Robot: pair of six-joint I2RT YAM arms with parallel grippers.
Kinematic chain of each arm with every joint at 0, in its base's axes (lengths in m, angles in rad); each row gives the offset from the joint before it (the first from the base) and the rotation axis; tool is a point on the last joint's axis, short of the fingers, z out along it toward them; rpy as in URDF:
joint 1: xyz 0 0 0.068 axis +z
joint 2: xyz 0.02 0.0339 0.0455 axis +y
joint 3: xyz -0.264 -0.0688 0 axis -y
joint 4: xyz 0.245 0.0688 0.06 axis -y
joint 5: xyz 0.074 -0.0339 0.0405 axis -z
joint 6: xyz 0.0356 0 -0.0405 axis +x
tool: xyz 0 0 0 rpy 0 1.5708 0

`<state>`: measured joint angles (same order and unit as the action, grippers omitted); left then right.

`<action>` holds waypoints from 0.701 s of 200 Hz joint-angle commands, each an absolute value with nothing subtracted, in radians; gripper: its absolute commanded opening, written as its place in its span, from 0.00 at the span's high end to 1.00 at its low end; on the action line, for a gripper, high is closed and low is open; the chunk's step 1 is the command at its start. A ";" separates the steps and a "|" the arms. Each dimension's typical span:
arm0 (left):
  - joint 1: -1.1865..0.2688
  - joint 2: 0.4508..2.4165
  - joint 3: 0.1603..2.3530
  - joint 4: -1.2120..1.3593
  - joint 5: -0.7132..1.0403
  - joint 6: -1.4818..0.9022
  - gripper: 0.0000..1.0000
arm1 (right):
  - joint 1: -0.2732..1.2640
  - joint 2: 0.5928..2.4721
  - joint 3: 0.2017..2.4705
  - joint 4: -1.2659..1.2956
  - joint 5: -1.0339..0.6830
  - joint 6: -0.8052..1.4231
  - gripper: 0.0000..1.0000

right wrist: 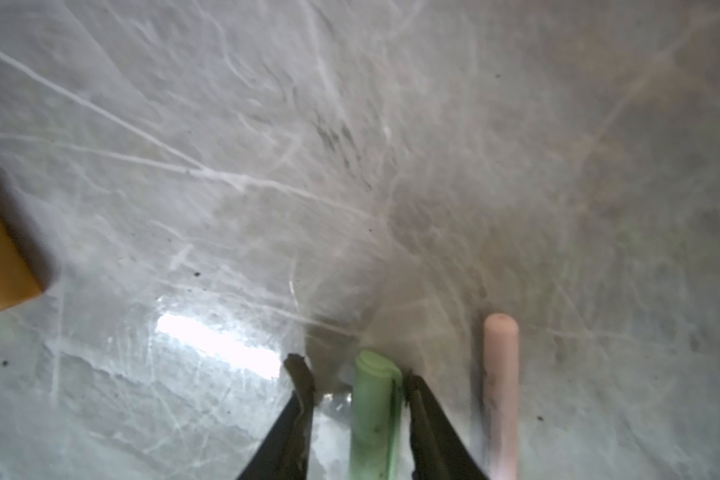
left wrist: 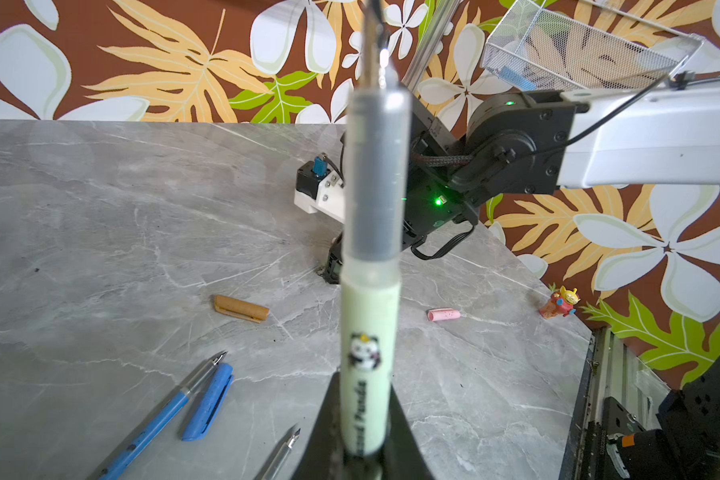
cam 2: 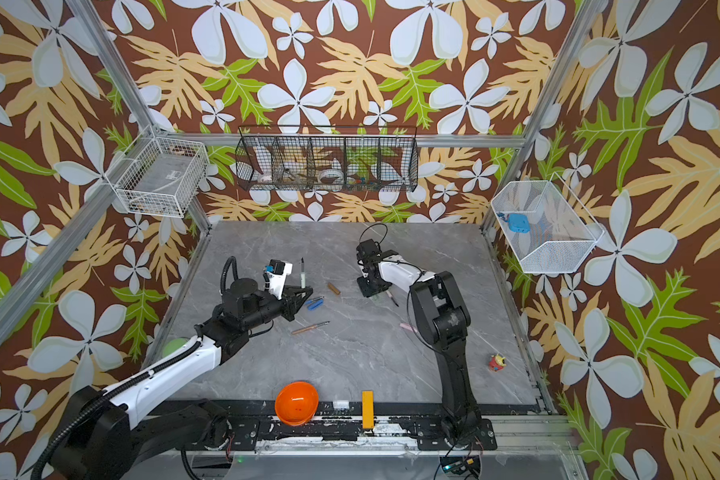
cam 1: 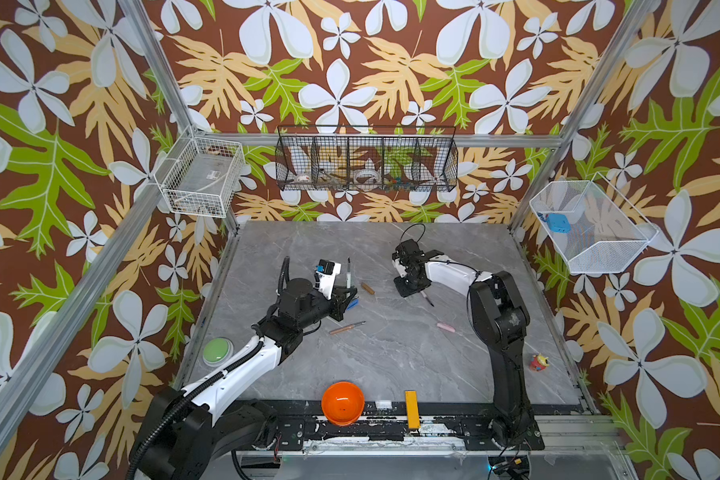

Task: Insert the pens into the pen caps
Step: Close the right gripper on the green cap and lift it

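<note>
Closest to your left wrist camera is the pale green pen [left wrist: 370, 328], its thin tip pointing away from the fingers. The left gripper [left wrist: 368, 390] has its jaws drawn in tight on the lower barrel. In both top views you can see that pen held above the table [cam 1: 391, 365], on the left side.

Your right gripper [right wrist: 355, 372] is down at the table surface with the pale green cap [right wrist: 375, 399] lying between its fingers. One finger [right wrist: 422, 399] touches the cap's side, while the other stands apart from it with a clear gap. The jaws are therefore partly spread around the cap, not pinching it from both sides. Just beside that gripper, outside the jaws, lies the pink pen [right wrist: 500, 374], roughly parallel to the cap.

On the table near your left gripper, the blue pen [left wrist: 159, 415] and blue cap [left wrist: 208, 401] lie side by side, almost touching. The brown pen [cam 1: 346, 328] lies a little nearer the front edge. The brown cap [left wrist: 241, 308] rests between the two grippers, apart from both. The pink cap [left wrist: 443, 314] lies alone, close to your right arm.

A red toy figure [left wrist: 560, 301] stands near the right edge of the table. An orange bowl [cam 1: 343, 403] and a yellow bar [cam 1: 411, 409] sit at the front edge
</note>
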<state>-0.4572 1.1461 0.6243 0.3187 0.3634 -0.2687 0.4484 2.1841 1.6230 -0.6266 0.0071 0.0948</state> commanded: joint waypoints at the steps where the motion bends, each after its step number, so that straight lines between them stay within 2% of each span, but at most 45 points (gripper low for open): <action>1: -0.459 1.150 0.630 0.342 0.362 -0.270 1.00 | 0.450 2.204 1.595 -0.726 0.038 0.102 0.66; 40: -0.459 1.159 0.614 0.359 0.354 -0.254 1.00 | 0.449 2.187 1.575 -0.721 0.028 0.120 0.73; 140: -0.467 1.226 0.617 0.418 0.406 -0.254 1.00 | 0.431 2.007 1.444 -0.555 -0.056 0.173 0.80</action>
